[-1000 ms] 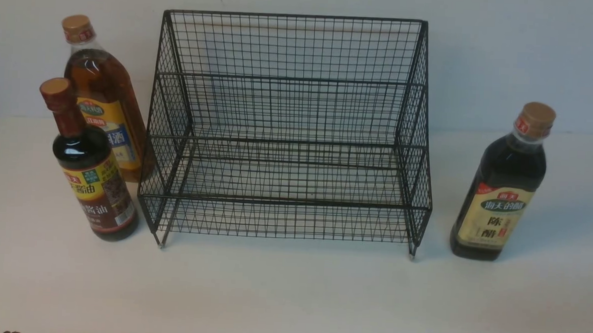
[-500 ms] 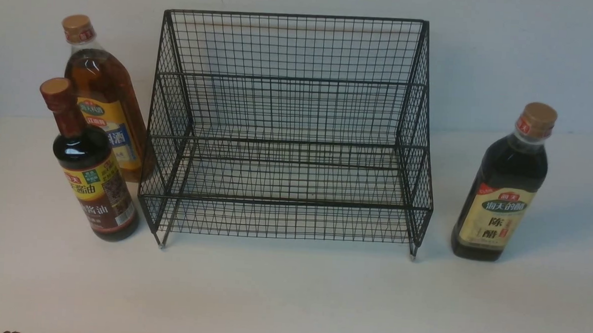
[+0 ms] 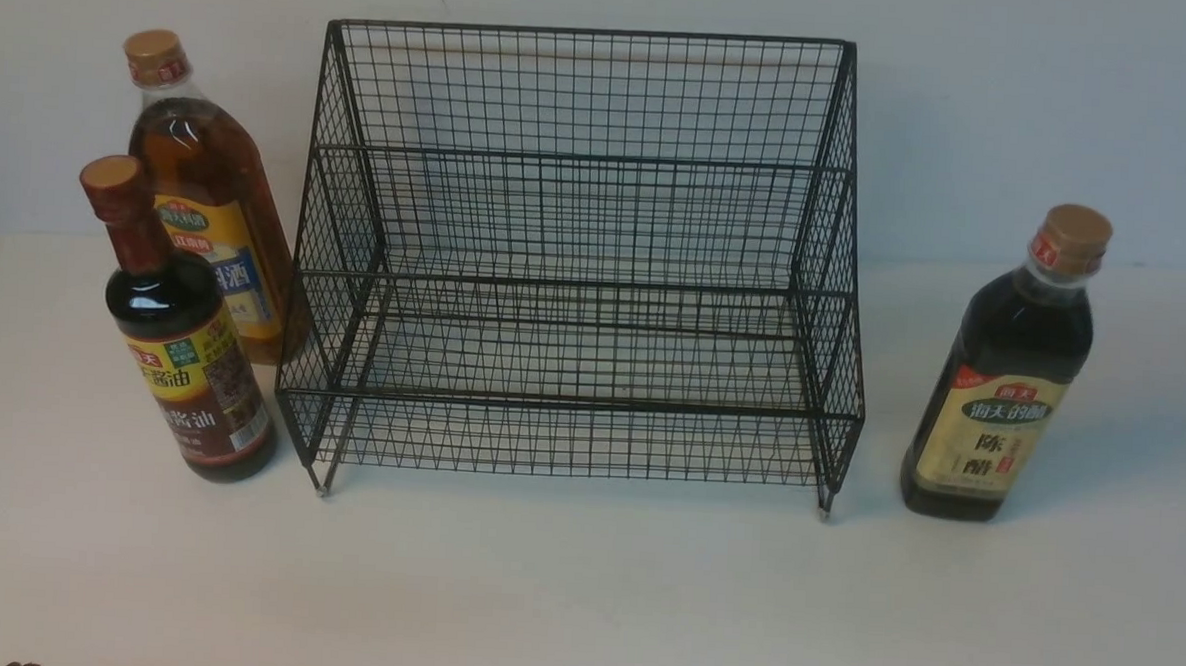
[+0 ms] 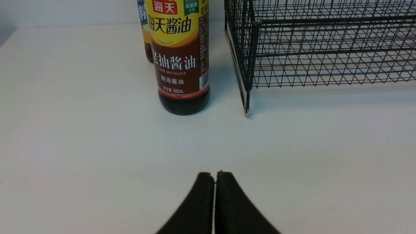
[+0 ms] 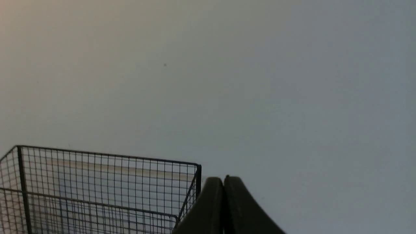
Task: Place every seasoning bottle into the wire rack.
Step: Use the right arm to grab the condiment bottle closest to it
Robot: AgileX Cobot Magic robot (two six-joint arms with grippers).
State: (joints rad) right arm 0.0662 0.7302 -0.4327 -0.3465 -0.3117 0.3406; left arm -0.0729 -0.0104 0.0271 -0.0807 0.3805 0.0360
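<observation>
Soy bottle (image 3: 187, 355), upright, unracked, near the left edge of the worktop (image 3: 582, 593) just beside the rack (image 3: 576, 272): stands ahead of the left pincer (image 4: 214, 175), pressed together and likely nearer; right pincer (image 5: 223, 180), likewise pressed together, faces the wall (image 5: 260, 81).

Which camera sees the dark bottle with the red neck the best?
The front view: the red-necked bottle shows whole there, cap to base, standing left of the rack. The left wrist view shows only its lower half and label, up close. The right wrist view misses it.
</observation>
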